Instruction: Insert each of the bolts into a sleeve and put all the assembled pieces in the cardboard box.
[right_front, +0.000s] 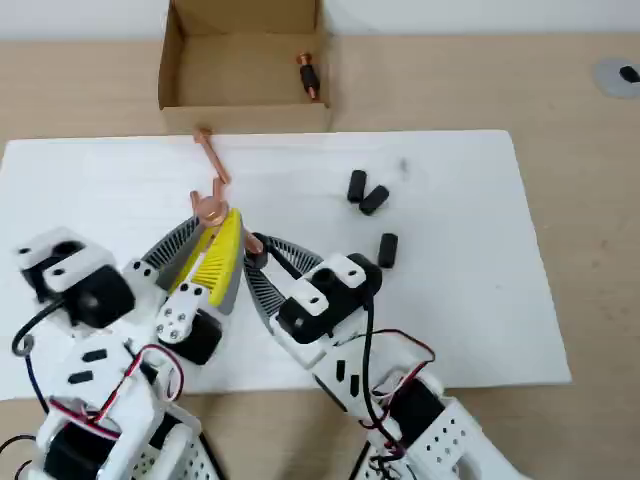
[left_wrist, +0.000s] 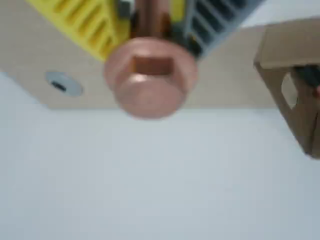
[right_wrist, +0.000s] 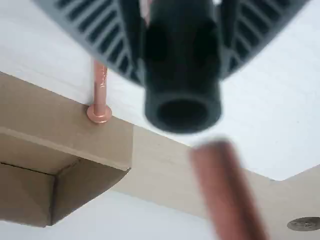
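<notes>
Wooden table (right_front: 580, 200) is carrying a white sheet (right_front: 450, 300). The cardboard box (right_front: 240, 118) is sitting at the sheet's far edge.

Count:
- Bolts, 5. One assembled piece (right_front: 308, 76) is lying inside the box by its wall. Three are lying loose on the sheet, one with its head against the box's front wall. The held bolt (left_wrist: 150, 77) is in the left gripper.
- Sleeves, 5. One is on the boxed bolt and the held sleeve (right_wrist: 182, 75) is in the right gripper. Three are lying loose on the sheet: first sleeve (right_front: 356, 185) and second sleeve (right_front: 373, 199) just beside each other, third sleeve (right_front: 388, 249) apart, nearer the right arm.

Pose:
- Both arms are reaching in from the near edge and converging over the sheet.
- Left gripper (right_front: 215, 225), with its yellow finger, is clamping the copper bolt's shank just behind the head.
- Right gripper (right_front: 256, 250) is pinching the black sleeve between its grey fingers, open bore facing outward.
- The bolt's shank end is sitting near the sleeve's mouth and outside the bore. Contact: cannot tell.
</notes>
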